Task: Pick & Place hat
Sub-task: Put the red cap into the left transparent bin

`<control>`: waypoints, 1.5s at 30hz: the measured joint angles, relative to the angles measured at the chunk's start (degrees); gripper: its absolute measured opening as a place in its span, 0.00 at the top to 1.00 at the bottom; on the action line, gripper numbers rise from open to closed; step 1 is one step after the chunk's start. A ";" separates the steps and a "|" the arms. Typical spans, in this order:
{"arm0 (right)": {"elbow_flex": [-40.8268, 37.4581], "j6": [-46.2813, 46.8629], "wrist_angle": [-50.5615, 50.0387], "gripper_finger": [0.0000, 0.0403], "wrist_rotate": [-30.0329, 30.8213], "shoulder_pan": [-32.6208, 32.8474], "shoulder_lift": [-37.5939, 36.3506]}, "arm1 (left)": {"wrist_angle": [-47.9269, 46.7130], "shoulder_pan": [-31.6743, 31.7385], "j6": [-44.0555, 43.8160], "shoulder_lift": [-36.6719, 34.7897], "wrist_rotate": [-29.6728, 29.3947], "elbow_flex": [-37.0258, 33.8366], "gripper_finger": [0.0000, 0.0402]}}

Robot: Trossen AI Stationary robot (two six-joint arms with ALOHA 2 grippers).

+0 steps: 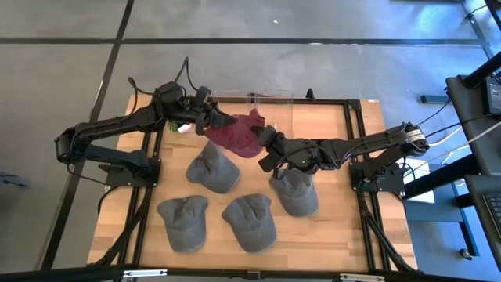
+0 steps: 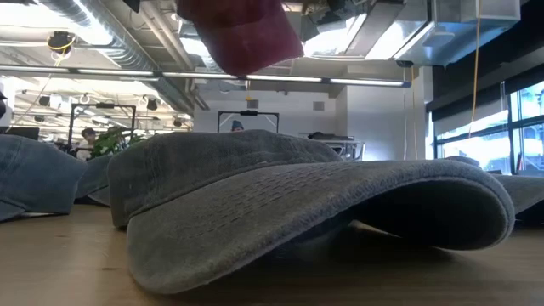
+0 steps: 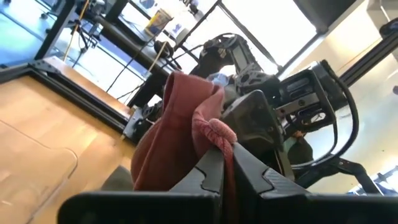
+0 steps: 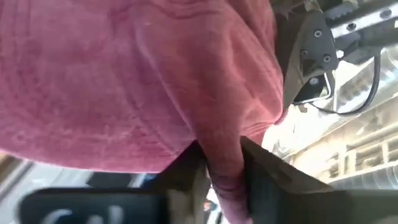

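Four grey caps rest on a wooden table (image 1: 329, 227). Nearest the front edge, in the overhead view, lie the front-left grey cap (image 1: 183, 222) and, just beside it, the front-centre grey cap (image 1: 250, 222). Behind them sit the left rear grey cap (image 1: 212, 168) and the right rear grey cap (image 1: 295, 190), the latter partly under the right arm. From table height, one grey cap's curved brim (image 2: 323, 212) fills most of the picture, and which of the four it is cannot be told for certain. Above the middle of the table, the maroon hat (image 1: 241, 133) hangs in the air, stretched between both arms. The left gripper (image 1: 205, 119) pinches the hat's far-left edge, its fingers (image 3: 214, 171) pressed together on a bunched fold of fabric. The right gripper (image 1: 264, 141) is letting go of the hat's right edge, its fingers (image 4: 258, 171) opening around a thick fold. Farther back, at the table's rear edge, stands a clear plastic bin (image 1: 270, 100); its contents are hard to make out through the transparent walls, and the maroon hat is just in front of it, not inside.
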 joint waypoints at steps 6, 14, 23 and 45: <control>-0.04 18.61 -1.79 0.57 2.45 0.00 -1.75 | 1.40 3.35 0.07 -0.01 2.24 0.00 0.99; -0.04 48.80 -15.45 0.50 -1.00 -0.02 -8.88 | 1.67 10.48 6.33 0.00 5.39 0.02 0.99; -0.02 85.19 -33.47 0.49 -14.75 -3.77 -11.80 | 3.08 17.66 14.16 1.51 12.58 0.02 0.99; -4.98 101.93 -2.96 0.49 -29.85 -12.30 -11.25 | 4.25 8.99 29.85 5.27 12.41 0.04 0.99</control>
